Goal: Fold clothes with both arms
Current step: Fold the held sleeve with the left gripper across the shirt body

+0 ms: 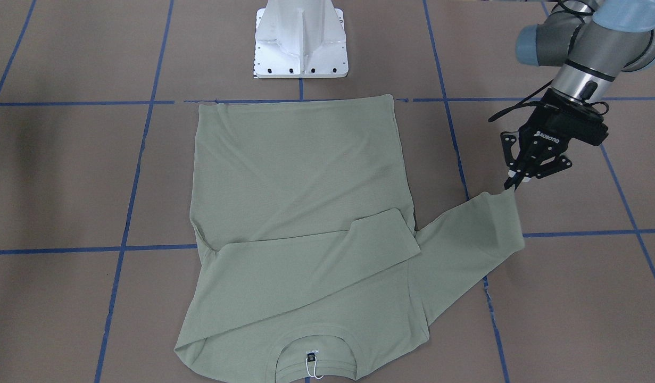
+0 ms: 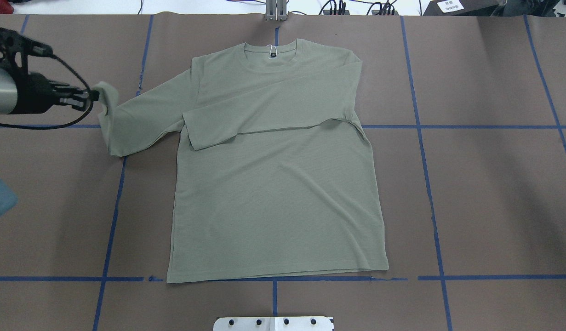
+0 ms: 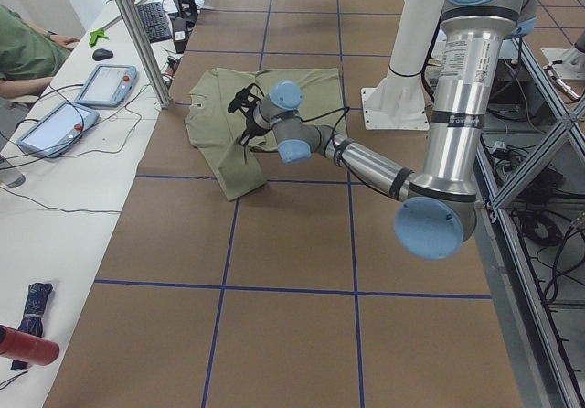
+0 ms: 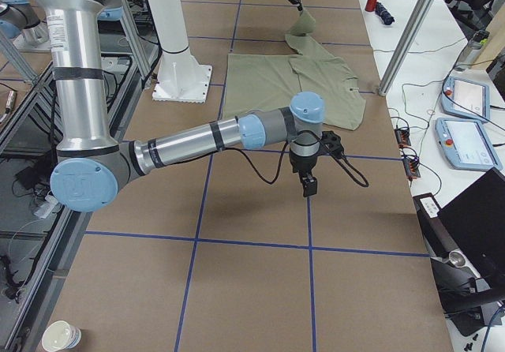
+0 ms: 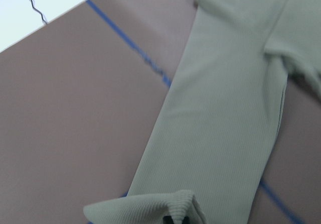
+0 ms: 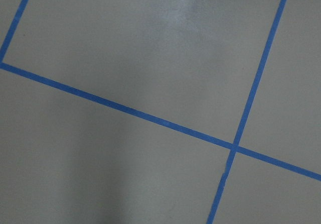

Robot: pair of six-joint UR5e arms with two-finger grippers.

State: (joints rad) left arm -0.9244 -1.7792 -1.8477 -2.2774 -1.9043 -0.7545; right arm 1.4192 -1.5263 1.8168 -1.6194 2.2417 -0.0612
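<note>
The left gripper (image 1: pixel 514 181) clamped the sage-green shirt's (image 1: pixel 300 175) cuff (image 1: pixel 511 218) above the table (image 1: pixel 66 175); whether the right gripper (image 4: pixel 309 185) was clenched couldn't be told.

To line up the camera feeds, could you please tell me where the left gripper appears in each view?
Front-facing: left gripper at right side, mid-height.
Overhead: gripper at left edge, upper part.
Exterior left: gripper left of centre, upper half.
Exterior right: gripper at top edge.
Left wrist: gripper at bottom edge.
Right wrist: not in it.
Landmark: the sleeve cuff it pinches.
</note>
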